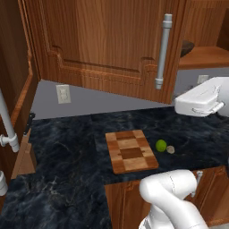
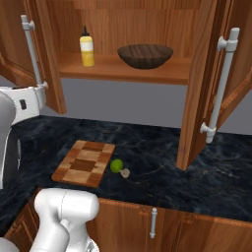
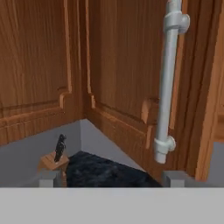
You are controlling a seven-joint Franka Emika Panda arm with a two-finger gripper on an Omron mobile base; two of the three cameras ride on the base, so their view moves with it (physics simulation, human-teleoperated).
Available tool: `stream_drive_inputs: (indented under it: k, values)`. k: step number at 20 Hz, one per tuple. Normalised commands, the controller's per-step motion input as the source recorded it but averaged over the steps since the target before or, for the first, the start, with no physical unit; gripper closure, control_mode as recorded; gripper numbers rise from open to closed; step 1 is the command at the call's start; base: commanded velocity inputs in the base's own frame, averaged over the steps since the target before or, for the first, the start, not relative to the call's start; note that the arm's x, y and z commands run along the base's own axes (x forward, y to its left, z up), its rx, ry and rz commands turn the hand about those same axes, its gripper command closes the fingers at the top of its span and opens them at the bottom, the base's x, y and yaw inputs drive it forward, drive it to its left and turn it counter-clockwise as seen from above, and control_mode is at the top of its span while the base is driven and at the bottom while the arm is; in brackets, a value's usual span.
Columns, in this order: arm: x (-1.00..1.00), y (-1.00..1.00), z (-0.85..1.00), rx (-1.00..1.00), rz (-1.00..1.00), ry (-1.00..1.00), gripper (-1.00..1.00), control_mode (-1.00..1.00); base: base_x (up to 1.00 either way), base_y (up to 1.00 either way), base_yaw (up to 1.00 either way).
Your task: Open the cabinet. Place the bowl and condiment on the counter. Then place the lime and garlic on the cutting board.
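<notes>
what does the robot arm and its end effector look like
The arm is glossy white with thick, rounded, tube-like links. The hand block is a flat white box with a small white stub on its side; in the right base view it carries a small dark rectangular marking. No cables show. The end effector has two small, square grey finger tips.

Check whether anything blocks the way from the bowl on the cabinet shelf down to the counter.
Nothing visible does. Both reddish-brown cabinet doors stand open, the wide dark brown bowl sits at the shelf's front, and the black marbled counter below it is bare.
</notes>
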Motion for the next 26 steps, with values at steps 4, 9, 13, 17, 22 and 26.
stream_drive_inputs:
  k: [4, 9, 13, 17, 22, 26]
  values:
    - [-0.77, -0.96, 0.44, 0.56, 0.00, 0.00, -1.00, -1.00, 0.00, 0.00, 0.00]
    - [0.07, -0.90, 0.41, 0.65, -0.02, 0.05, -1.00, -1.00, 0.00, 0.00, 0.00]
    - [0.53, -0.73, 0.01, 0.69, 0.00, 0.11, -1.00, -1.00, 0.00, 0.00, 0.00]
    - [1.00, -0.35, -0.07, 0.60, 0.02, 0.32, -1.00, -1.00, 0.00, 0.00, 0.00]
    - [1.00, 0.11, -0.36, 0.38, 0.18, 0.43, -1.00, -1.00, 0.00, 0.00, 0.00]
    - [1.00, 0.42, -0.16, 0.16, 0.43, 0.40, -1.00, -1.00, 0.00, 0.00, 0.00]
